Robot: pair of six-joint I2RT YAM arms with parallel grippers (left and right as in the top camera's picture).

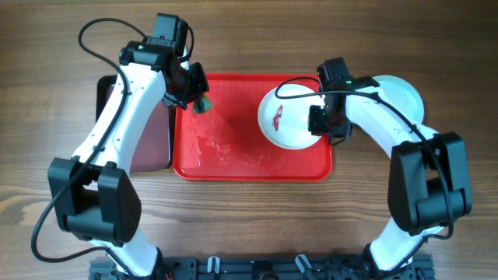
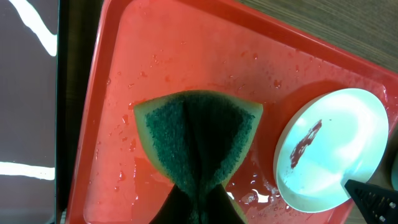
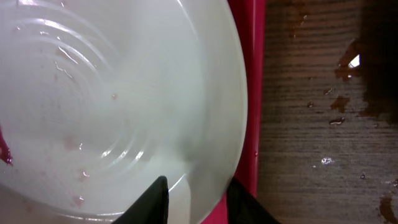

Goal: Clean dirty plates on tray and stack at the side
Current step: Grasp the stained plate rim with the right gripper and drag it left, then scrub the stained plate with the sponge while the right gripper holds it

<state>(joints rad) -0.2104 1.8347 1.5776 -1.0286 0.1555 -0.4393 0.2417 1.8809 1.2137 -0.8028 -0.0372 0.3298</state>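
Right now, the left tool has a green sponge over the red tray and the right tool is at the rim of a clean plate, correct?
Not quite. The plate at the right tool is dirty: the left wrist view shows a red sauce streak in its middle. The left tool does hold the green sponge over the red tray.
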